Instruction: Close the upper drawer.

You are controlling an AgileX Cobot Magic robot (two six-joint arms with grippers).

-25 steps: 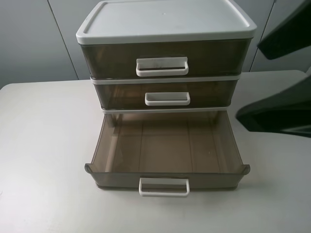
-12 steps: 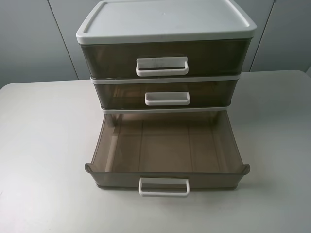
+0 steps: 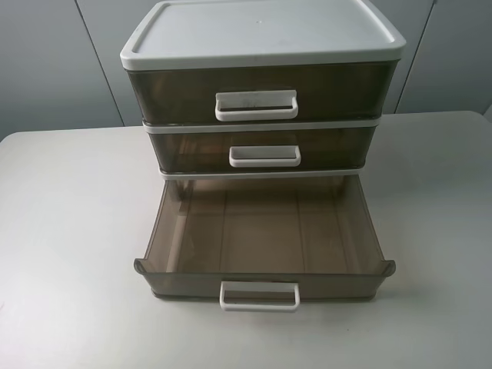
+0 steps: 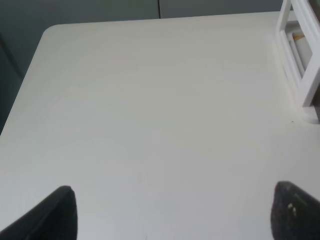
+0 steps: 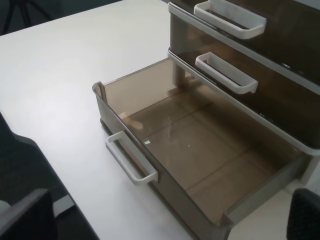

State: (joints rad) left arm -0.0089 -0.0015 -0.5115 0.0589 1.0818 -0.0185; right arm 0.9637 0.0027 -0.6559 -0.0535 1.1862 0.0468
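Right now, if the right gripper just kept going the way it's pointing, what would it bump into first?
Probably the pulled-out bottom drawer, near its white handle. The right gripper points that way, though depth is unclear.

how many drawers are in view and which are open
3, stacked in one unit on the table. The upper drawer under the white lid is shut, the middle drawer is shut, and the bottom drawer is pulled out, with nothing visible inside.
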